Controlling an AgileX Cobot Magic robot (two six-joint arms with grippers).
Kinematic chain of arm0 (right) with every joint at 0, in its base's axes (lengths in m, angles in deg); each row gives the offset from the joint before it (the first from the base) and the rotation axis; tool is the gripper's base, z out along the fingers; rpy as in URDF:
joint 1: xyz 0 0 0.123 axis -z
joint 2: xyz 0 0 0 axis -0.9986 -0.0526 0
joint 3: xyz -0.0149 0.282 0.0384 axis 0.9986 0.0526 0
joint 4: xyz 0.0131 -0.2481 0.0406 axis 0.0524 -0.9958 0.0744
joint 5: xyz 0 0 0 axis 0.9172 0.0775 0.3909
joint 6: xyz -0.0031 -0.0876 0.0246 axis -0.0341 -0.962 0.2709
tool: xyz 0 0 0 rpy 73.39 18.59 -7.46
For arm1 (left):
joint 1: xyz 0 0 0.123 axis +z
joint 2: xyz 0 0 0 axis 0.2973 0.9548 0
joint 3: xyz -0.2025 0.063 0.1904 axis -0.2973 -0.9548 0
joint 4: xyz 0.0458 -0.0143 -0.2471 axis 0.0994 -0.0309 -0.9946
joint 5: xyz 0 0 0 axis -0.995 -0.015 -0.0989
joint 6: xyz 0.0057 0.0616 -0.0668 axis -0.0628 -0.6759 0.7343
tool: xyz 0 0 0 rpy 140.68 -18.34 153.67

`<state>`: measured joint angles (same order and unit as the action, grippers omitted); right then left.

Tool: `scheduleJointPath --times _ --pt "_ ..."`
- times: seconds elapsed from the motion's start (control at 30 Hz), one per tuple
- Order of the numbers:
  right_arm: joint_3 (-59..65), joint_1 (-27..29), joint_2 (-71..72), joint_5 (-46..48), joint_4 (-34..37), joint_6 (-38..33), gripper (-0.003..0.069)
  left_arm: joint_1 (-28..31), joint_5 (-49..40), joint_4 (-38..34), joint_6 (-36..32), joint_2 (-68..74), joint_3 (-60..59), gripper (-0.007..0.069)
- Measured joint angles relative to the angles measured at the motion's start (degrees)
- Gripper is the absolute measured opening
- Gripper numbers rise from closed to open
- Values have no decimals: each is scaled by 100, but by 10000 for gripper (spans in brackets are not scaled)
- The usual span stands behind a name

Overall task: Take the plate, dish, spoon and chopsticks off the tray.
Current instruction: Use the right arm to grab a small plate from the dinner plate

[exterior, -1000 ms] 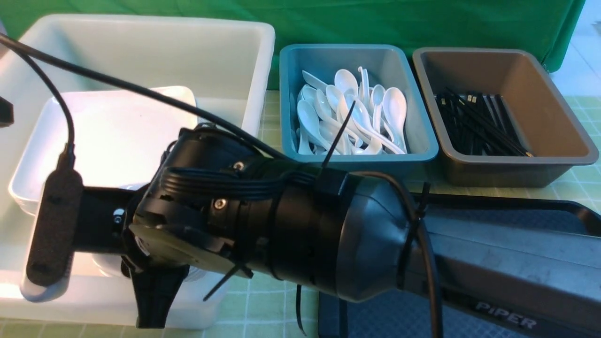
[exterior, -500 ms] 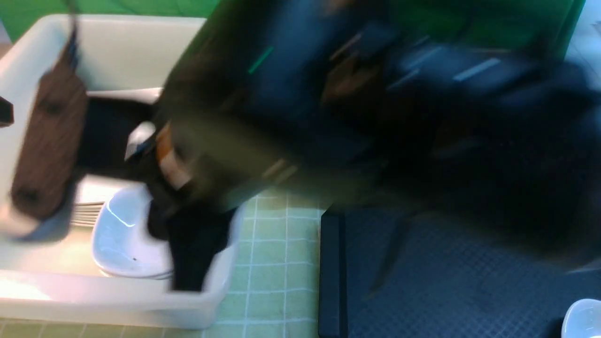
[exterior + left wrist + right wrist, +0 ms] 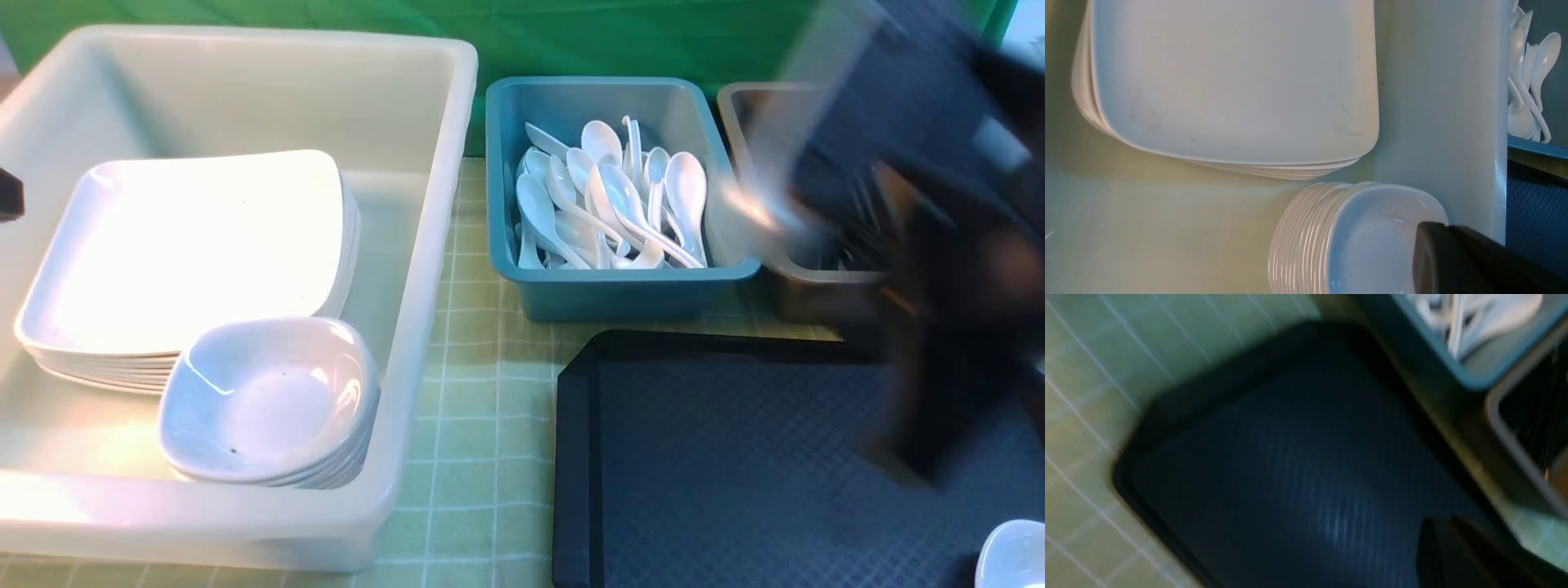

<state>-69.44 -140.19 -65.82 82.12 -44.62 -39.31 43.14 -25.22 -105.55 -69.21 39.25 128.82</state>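
Pressed together and empty, the left gripper point(image 3: 1437, 245) is hanging to the left of the dish stack point(image 3: 269, 400), sorted beside the plate point(image 3: 196, 245) in the white tub point(image 3: 445, 163). The right gripper point(image 3: 1453, 551), shut, is hovering above the tray point(image 3: 735, 457), probably meant for the cropped white piece point(image 3: 1015, 554) at its near right corner.
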Motion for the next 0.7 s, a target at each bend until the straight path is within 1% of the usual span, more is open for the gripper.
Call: scheduleJointPath --times 0.03,0.07,0.13,0.17,0.2,0.23,0.27,0.3,0.33,0.37,0.43,0.6,0.67,0.7 --pt "341 158 102 12 29 49 30 0 0 0 0 0 0 -3" --pt "830 377 294 19 110 110 55 0 0 0 0 0 0 -3" --pt "1446 620 422 24 261 151 93 0 0 0 0 0 0 -3" --pt "1952 760 460 11 359 171 141 0 0 0 0 0 0 -3" --pt "2019 797 465 3 379 172 149 0 0 0 0 0 0 -3" --pt "2534 917 459 -85 419 192 216 0 0 0 0 0 0 -3" --pt "2820 972 451 -181 447 192 258 0 0 0 0 0 0 -3" --pt "2873 982 451 -223 447 192 273 0 0 0 0 0 0 -3" --pt "3276 1057 413 -430 472 192 325 0 0 0 0 0 0 -3" --pt "3313 1057 407 -455 471 192 330 0 0 0 0 0 0 -3" --pt "3661 1179 302 -739 486 192 364 0 0 0 0 0 0 -3" --pt "3811 1459 129 -1093 481 198 373 0 0 0 0 0 0 -3" --pt "3816 1704 -31 -1328 470 198 373 0 0 0 0 0 0 -3" --pt "3816 1741 -61 -1352 463 198 373 0 0 0 0 0 0 -3"
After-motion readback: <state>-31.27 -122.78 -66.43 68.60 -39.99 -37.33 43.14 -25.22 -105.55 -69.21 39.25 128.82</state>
